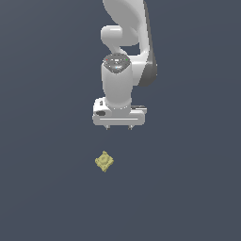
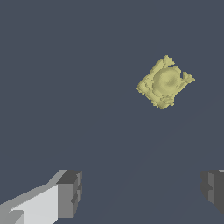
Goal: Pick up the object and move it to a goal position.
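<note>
The object (image 1: 104,161) is a small pale-yellow, roughly square blocky piece with a round raised detail on top. It lies flat on the dark grey floor, turned like a diamond in the exterior view. My gripper (image 1: 119,127) hangs above the floor, pointing down, behind the object and a little toward the exterior view's right. Its jaws stand wide apart and hold nothing. In the wrist view the object (image 2: 165,82) lies apart from both fingertips (image 2: 70,192), outside the gap between them.
The white arm (image 1: 124,52) rises out of the exterior view's top. The dark grey floor (image 1: 47,188) spreads flat on all sides, with no other object or edge in view.
</note>
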Controlling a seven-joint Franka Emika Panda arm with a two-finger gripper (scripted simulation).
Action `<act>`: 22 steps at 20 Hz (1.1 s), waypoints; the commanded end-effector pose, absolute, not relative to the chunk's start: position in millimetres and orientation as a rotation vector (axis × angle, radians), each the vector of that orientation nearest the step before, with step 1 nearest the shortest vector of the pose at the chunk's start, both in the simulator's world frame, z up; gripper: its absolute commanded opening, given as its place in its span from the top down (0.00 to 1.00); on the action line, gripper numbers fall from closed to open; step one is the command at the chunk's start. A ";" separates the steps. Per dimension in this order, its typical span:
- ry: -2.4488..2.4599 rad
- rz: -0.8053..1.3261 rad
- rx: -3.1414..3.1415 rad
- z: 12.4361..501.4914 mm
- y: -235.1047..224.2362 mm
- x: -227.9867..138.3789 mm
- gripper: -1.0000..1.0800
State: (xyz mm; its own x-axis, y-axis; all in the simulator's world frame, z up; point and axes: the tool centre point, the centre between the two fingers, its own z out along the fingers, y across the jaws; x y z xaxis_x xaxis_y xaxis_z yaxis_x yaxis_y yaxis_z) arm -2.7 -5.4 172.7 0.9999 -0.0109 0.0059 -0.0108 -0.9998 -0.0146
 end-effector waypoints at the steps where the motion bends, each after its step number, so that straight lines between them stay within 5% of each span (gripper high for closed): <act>1: 0.017 -0.009 -3.127 172.7 -5.4 -2.7 0.04; 22: 0.141 -0.050 -3.122 175.8 -7.4 15.3 0.04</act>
State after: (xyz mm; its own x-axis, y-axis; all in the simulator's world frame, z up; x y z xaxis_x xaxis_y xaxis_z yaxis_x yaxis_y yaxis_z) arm 12.3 -5.1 178.2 0.9970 -0.0698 0.0328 -0.0693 -0.9975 -0.0170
